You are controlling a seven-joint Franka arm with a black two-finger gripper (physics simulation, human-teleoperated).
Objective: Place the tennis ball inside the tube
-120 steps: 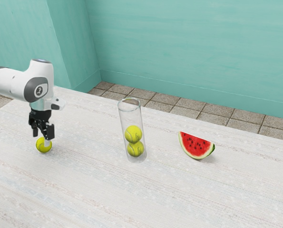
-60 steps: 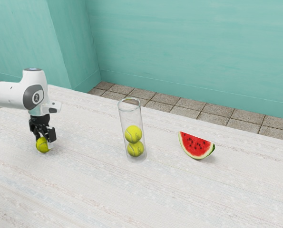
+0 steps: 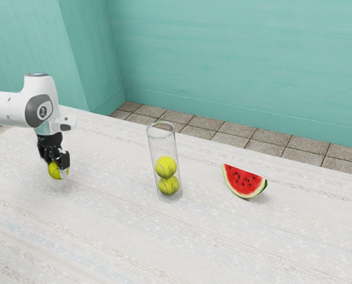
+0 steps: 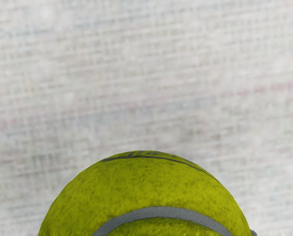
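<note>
The end effector (image 3: 58, 168) is closed on a tennis ball (image 3: 54, 171), its fingers set apart by the ball's width and pressing it from two sides. The ball is just above the worktop (image 3: 116, 242), near the exterior view's left, well apart from the tube.

The exterior view gives the wider layout. The clear tube (image 3: 162, 141) stands upright and open at the top, with two tennis balls inside, an upper one (image 3: 166, 167) resting on a lower one (image 3: 169, 186). Towards the exterior view's right, apart from the tube, lies a watermelon slice (image 3: 243, 181), its red, seeded face showing.

The wrist view gives the held ball close up: yellow-green felt, a broad grey curved seam, and a thin dark line over the far side. Dark printing sits along that line, too foreshortened to read. Each ball in the tube has a small dark mark, also too small to read. The arm's grey disc (image 3: 39, 110) bears a pale emblem that I cannot make out.
</note>
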